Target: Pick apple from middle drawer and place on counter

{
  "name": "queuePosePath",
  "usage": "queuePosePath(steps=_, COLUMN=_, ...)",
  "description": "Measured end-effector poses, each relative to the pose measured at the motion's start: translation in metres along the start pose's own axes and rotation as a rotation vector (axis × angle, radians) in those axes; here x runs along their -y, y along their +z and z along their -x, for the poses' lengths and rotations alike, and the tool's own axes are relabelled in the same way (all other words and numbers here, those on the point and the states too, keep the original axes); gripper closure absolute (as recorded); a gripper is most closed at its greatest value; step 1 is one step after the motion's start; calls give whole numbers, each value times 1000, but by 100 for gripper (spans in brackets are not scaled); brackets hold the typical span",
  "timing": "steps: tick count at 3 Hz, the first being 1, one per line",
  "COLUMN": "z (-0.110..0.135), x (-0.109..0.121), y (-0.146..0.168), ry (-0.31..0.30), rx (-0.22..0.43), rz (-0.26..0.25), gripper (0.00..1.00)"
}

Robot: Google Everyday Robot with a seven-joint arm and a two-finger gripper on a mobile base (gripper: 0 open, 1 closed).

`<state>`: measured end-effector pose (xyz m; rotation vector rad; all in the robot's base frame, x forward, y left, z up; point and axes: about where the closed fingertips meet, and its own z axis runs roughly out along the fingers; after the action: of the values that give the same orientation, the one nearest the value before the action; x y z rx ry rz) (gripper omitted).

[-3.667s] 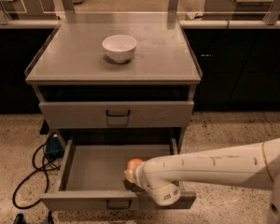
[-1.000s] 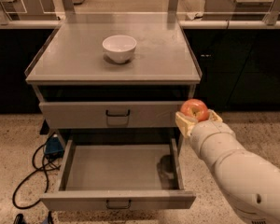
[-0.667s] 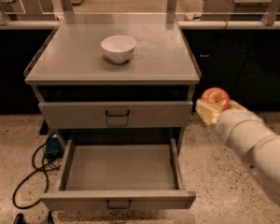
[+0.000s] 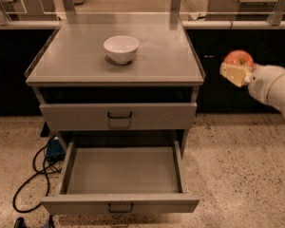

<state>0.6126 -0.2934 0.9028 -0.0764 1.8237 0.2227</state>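
Cabinet, viewed from the front and above. The counter (image 4: 166, 56) is seen as a flat grey top with thin raised side rims, and bare surface is available on its right half and near edge.

The middle drawer (image 4: 121, 172) is pulled fully out toward the near side. Its floor is bare, so the pick step is judged complete. It is left open, presumably because only one arm is available and that arm is occupied. The upper drawer (image 4: 85, 116) is closed.

The white arm (image 4: 275, 87) enters from the right edge, outside the cabinet's right side and apart from it.

A white bowl (image 4: 121, 48) is set on the counter, near the middle.

The tool (image 4: 236, 69) is held to the right of the counter, near the height of its top, and is clenched on the apple (image 4: 239, 58). The apple is carried in the air, its red top showing above the pale finger (image 4: 233, 75). This height is judged to be chosen so that the right rim can be cleared.

Remaining: the apple is to be moved left over the bare right half, kept off the bowl, lowered and released. Risk: rolling on the smooth top.

A dark cable (image 4: 31, 175) lies on the floor, left of the drawer.
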Motion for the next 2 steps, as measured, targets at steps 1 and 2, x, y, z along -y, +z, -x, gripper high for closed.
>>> queuePosePath(steps=1, z=41, x=-6, y=44, ry=-85, rx=-16, rz=114, gripper=100)
queuePosePath(steps=2, z=44, x=-35, y=112, ry=-129, rx=-87, rz=260, gripper=100)
